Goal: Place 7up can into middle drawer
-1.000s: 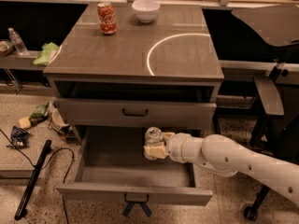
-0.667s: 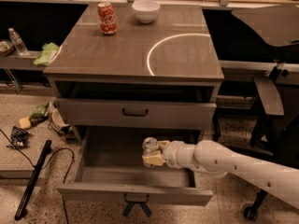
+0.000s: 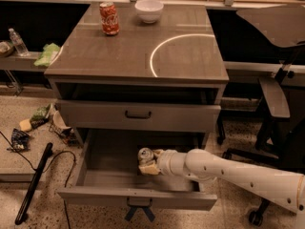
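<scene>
The 7up can (image 3: 145, 154) is upright in the gripper (image 3: 148, 166), whose fingers are opening around its lower part. Both are seen inside the open middle drawer (image 3: 107, 152), right of its centre. The gripper is carried in from the right by the white arm (image 3: 228, 173).

The drawer (image 3: 105, 171) stands open, its floor bare left of the gripper (image 3: 147, 163), which sits mid-drawer opening around the can (image 3: 144, 154). The arm (image 3: 228, 171) crosses the right wall and blocks that side. The closed upper front (image 3: 138, 115) overhangs the shadowed rear, which seems free. Entry from above and from the left is open.
</scene>
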### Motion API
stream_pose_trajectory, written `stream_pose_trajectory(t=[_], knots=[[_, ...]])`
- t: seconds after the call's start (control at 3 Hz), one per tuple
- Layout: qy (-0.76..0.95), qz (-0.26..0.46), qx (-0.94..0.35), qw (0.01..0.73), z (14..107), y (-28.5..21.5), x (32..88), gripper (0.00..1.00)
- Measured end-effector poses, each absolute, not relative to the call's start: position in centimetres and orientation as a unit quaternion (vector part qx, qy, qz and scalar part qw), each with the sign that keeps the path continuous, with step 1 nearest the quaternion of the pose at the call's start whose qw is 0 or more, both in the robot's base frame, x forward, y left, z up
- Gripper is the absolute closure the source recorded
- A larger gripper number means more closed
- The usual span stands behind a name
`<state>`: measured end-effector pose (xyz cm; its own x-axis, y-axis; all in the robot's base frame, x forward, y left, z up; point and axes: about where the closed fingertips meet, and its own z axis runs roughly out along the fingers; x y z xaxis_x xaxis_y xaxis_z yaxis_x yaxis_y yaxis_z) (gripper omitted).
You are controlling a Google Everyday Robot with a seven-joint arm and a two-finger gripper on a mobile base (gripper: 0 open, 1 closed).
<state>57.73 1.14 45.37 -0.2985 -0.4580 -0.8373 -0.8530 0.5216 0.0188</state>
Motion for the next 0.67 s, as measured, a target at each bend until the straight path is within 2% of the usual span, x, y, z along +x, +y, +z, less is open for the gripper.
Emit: stream_pose_trajectory(t=[0.67], knots=[[0.762,0.229,-0.441,0.414,42.7,2.8,58.4,0.27]])
